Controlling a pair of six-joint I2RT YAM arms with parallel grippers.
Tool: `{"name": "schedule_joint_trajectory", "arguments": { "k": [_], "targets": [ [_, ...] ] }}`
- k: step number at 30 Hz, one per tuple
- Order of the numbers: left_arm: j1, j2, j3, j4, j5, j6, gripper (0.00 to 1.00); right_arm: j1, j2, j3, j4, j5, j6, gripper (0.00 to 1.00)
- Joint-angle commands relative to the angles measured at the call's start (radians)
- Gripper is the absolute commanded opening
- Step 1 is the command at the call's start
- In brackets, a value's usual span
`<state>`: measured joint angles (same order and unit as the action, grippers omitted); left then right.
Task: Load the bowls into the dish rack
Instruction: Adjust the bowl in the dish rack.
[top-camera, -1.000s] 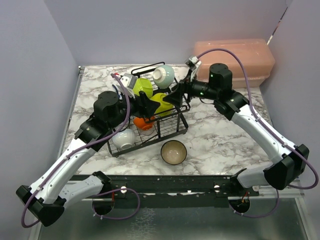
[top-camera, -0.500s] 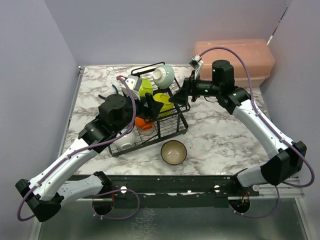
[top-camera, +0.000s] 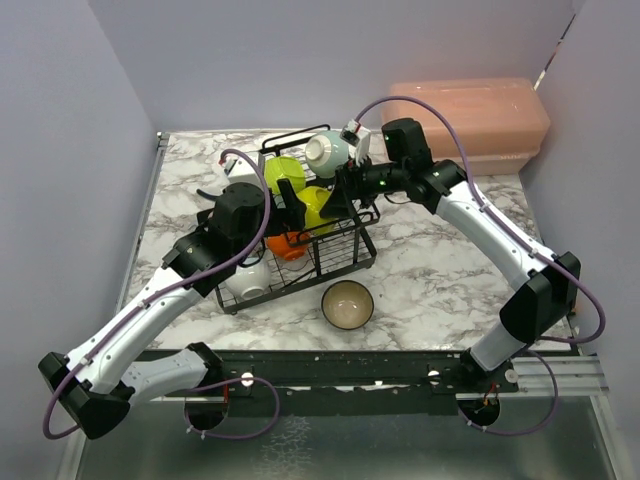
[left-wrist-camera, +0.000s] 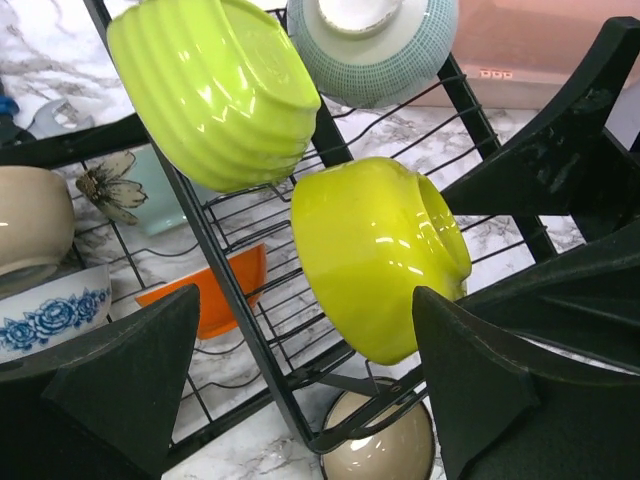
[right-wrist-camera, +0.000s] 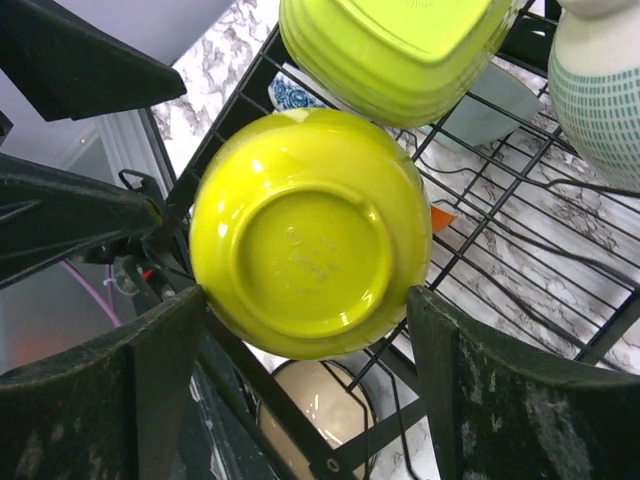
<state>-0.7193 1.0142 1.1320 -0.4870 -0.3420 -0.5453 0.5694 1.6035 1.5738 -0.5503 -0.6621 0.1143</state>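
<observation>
In your left wrist view the small orange bowl (left-wrist-camera: 218, 300) sits partly behind a bar of the black wire dish rack (left-wrist-camera: 203, 235), the white blue-flowered bowl (left-wrist-camera: 50, 315) and the plain beige bowl (left-wrist-camera: 30, 215) run off the left edge, and in your right wrist view the teal-hatched white bowl (right-wrist-camera: 600, 90) is cut by the right edge.

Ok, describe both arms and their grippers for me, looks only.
Both the left arm and right arm have white link shells, black joints and a looping purple cable. The left gripper and right gripper carry matte black, wedge-shaped, scuffed fingers.
</observation>
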Motion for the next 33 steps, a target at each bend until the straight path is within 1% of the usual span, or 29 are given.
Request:
{"name": "schedule_joint_trajectory", "arguments": {
  "k": [1, 5, 7, 12, 19, 20, 23, 25, 33],
  "targets": [
    [0.013, 0.026, 0.013, -0.018, 0.039, -0.087, 0.87, 0.028, 0.052, 0.018, -0.061, 0.001, -0.016, 0.81],
    [0.024, 0.025, -0.015, 0.049, 0.074, -0.123, 0.86, 0.032, 0.057, -0.002, 0.041, -0.074, -0.001, 0.81],
    [0.035, 0.026, -0.033, 0.087, 0.09, -0.15, 0.82, 0.031, 0.07, 0.002, 0.078, -0.131, 0.0, 0.8],
    [0.059, 0.041, -0.05, 0.149, 0.144, -0.205, 0.73, 0.039, 0.087, 0.019, 0.133, -0.186, 0.002, 0.78],
    [0.085, 0.029, -0.067, 0.162, 0.125, -0.219, 0.56, 0.043, 0.08, 0.003, 0.169, -0.191, -0.005, 0.76],
    [0.088, 0.03, -0.072, 0.16, 0.127, -0.217, 0.52, 0.043, 0.076, -0.005, 0.179, -0.188, -0.002, 0.76],
    [0.093, 0.025, -0.097, 0.148, 0.126, -0.222, 0.37, 0.044, 0.077, -0.017, 0.191, -0.193, -0.003, 0.75],
    [0.093, 0.021, -0.112, 0.134, 0.119, -0.222, 0.31, 0.046, 0.082, -0.016, 0.185, -0.193, -0.011, 0.74],
    [0.093, -0.037, -0.144, 0.011, 0.014, -0.191, 0.3, 0.058, 0.071, -0.036, 0.198, -0.191, -0.029, 0.75]
  ]
}}
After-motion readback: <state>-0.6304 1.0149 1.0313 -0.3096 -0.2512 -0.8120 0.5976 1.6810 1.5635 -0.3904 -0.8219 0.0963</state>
